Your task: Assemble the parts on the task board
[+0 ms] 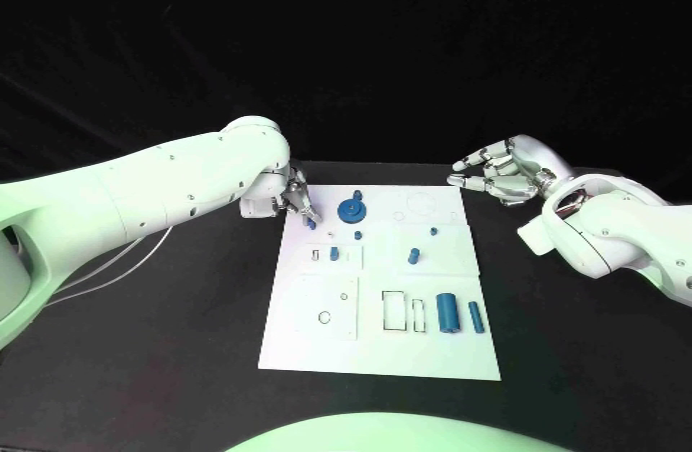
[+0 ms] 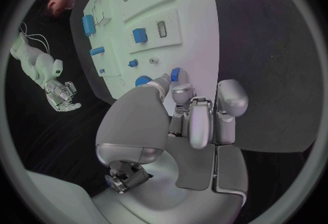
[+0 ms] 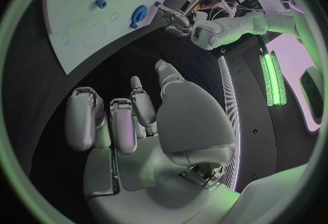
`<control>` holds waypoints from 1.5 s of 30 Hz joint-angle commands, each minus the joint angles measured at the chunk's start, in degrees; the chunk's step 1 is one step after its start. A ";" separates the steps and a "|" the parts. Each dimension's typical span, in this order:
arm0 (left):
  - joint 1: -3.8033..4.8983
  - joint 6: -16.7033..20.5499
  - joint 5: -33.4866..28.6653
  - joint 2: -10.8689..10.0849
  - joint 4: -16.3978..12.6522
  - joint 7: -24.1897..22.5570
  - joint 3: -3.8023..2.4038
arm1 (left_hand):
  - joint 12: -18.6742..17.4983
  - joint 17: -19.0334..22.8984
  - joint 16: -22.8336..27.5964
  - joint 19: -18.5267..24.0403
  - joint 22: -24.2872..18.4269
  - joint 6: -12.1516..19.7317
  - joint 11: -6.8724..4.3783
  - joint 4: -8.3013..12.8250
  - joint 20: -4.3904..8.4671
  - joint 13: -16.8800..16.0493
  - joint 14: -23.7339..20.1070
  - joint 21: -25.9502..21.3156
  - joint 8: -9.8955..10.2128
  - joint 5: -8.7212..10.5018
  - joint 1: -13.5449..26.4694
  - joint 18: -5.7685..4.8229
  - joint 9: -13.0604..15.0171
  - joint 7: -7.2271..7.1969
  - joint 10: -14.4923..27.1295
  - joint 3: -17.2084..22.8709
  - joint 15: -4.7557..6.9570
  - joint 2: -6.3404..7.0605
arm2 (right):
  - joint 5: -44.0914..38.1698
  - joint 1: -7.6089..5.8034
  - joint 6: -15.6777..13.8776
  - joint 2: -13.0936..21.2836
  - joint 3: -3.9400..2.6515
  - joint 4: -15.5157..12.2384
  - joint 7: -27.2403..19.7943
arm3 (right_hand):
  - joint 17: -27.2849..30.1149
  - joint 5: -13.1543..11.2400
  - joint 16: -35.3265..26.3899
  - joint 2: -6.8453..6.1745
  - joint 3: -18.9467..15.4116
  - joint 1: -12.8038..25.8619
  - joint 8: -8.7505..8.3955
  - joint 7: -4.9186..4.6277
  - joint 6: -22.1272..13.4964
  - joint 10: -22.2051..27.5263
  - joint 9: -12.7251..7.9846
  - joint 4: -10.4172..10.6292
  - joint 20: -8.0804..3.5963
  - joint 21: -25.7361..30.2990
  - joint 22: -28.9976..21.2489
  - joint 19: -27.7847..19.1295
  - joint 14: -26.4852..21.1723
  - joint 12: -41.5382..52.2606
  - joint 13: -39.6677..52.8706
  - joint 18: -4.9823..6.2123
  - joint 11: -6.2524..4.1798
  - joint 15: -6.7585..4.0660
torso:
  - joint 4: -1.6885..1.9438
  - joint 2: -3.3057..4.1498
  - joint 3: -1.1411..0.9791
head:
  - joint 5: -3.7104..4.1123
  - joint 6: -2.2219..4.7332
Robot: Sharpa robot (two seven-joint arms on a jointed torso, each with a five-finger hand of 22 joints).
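At the task board's (image 1: 379,357) far-left corner, my left hand (image 1: 293,197) is closing on a small blue part (image 1: 310,224) between thumb and fingers (image 2: 180,93), its tip just over the board's edge. The blue gear-shaped part (image 1: 352,211) stands just beside it, inboard. Two blue cylinders (image 1: 449,313) lie near the board's near-right side, well apart from my fingers. My right hand (image 1: 499,172) hovers off the board's far-right corner over bare black table (image 1: 577,352), fingers curled in, holding nothing. Bare table flanks both long edges.
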State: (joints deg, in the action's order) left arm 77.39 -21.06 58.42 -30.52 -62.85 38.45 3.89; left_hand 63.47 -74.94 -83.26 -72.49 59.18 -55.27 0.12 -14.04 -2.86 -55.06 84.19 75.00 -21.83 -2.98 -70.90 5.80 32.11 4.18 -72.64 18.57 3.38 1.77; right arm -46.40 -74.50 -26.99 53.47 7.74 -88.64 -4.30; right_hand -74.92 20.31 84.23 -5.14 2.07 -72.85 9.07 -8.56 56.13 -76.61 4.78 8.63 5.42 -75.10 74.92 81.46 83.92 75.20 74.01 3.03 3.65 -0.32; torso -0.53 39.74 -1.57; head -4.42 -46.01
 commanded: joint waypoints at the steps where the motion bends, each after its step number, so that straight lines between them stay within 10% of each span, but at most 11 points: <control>1: -0.01 -0.89 -0.59 0.17 0.13 -0.40 0.00 | -0.03 -5.39 -0.29 -0.25 0.16 -0.46 -0.33 0.21 0.20 0.08 3.23 0.22 0.29 -0.10 -1.17 0.53 -0.11 -0.14 -0.07 0.87 0.25 -0.16 | -0.05 0.02 0.34 -0.03 -0.02 0.00 -0.49 | -6.08 0.27 -0.20 0.25 -0.28 0.21 0.20 0.38 -0.12 -0.26 0.08 0.17 -0.01 0.29 5.03 -0.18 3.83 0.10 0.06 0.76 -0.21 -0.45 | -0.02 0.00 0.00 | 0.01 -0.04; 10: 0.00 -1.19 -0.53 0.16 0.23 -0.34 0.01 | -0.56 -5.54 -0.40 -0.31 0.34 0.10 -0.69 5.30 0.50 0.56 3.29 0.30 0.07 -0.15 -7.24 0.52 -0.28 -0.36 0.21 7.92 0.70 -0.56 | -0.05 0.02 0.32 0.03 -0.02 -0.03 -0.47 | -6.08 0.27 -0.20 0.25 -0.28 0.21 0.20 0.38 -0.12 -0.26 0.08 0.17 -0.01 0.29 5.03 -0.18 3.83 0.10 0.06 0.76 -0.21 -0.45 | -0.02 0.01 0.01 | 0.06 -0.13; 20: 0.00 1.91 -3.31 -0.68 -1.11 -0.77 0.04 | -0.40 -5.82 -0.62 -0.80 1.62 -0.85 -0.19 12.64 0.20 0.55 3.43 1.14 -1.83 -0.11 -4.52 0.33 0.51 0.40 -1.45 22.61 0.11 3.89 | -0.36 0.03 0.21 0.12 -0.02 0.08 -0.33 | -5.96 0.34 -0.30 0.33 -0.32 0.16 0.24 0.38 -0.14 -0.32 0.08 0.19 -0.02 0.37 5.00 -0.20 3.80 0.16 0.10 0.77 -0.22 -0.45 | 0.05 -0.06 0.00 | 0.04 -0.31; 40: 0.06 14.75 -12.96 -10.55 -15.07 -2.24 0.16 | 0.81 -5.98 -0.76 -1.74 3.34 -2.44 -0.79 15.50 0.42 -0.67 3.53 2.15 -3.41 -0.05 -0.40 0.00 1.21 -0.38 -3.29 26.70 0.51 6.16 | -0.57 0.04 -0.23 0.52 0.00 0.25 -0.26 | -5.81 0.46 -0.41 0.43 -0.39 0.25 0.29 0.38 -0.14 -0.28 0.08 0.31 -0.03 0.63 4.84 -0.33 3.76 0.11 0.03 0.83 -0.23 -0.46 | 0.14 -0.01 0.04 | 0.23 -0.09; 42: 0.04 16.14 -12.91 -11.30 -16.27 -2.46 0.49 | 0.98 -6.00 -0.77 -2.08 3.93 -3.05 -0.92 15.91 0.59 -0.96 3.54 2.53 -3.49 -5.88 0.36 -0.09 1.10 -0.44 -3.66 28.25 0.64 6.81 | -0.57 0.05 -0.28 0.57 0.01 0.26 -0.25 | -5.81 0.46 -0.41 0.43 -0.39 0.25 0.29 0.38 -0.14 -0.28 0.08 0.31 -0.03 0.63 4.84 -0.33 3.76 0.11 0.03 0.83 -0.23 -0.46 | 0.24 0.01 0.05 | 0.19 -0.20; 45: -0.01 17.50 -12.48 -12.09 -17.63 -2.65 0.94 | 1.11 -6.01 -0.78 -2.22 4.22 -3.31 -1.01 16.13 0.64 -1.15 3.55 2.73 -3.47 -7.07 0.82 -0.14 1.01 -0.56 -3.93 28.95 0.70 7.10 | -0.57 0.07 -0.30 0.61 0.02 0.24 -0.24 | -5.81 0.46 -0.41 0.43 -0.39 0.25 0.29 0.38 -0.14 -0.28 0.08 0.31 -0.03 0.63 4.84 -0.33 3.76 0.11 0.03 0.83 -0.23 -0.46 | 0.31 -0.01 0.02 | 0.21 -0.35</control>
State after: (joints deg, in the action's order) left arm 77.39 -7.57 46.90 -42.51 -80.01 37.10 4.85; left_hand 64.25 -74.91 -83.74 -74.35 63.37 -57.54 -0.90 -8.86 -2.25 -56.16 83.98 77.59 -25.03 -9.85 -70.58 5.81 33.34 4.37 -76.34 36.37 3.58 8.84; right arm -46.53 -74.46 -27.14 54.08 7.76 -88.41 -4.29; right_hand -74.91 20.54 84.01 -5.14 1.90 -72.85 9.07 -8.56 56.13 -76.61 4.78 8.79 5.42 -74.78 74.95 81.46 83.92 75.20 74.06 3.03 3.65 -0.32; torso -0.30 39.71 -1.53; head -4.20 -46.22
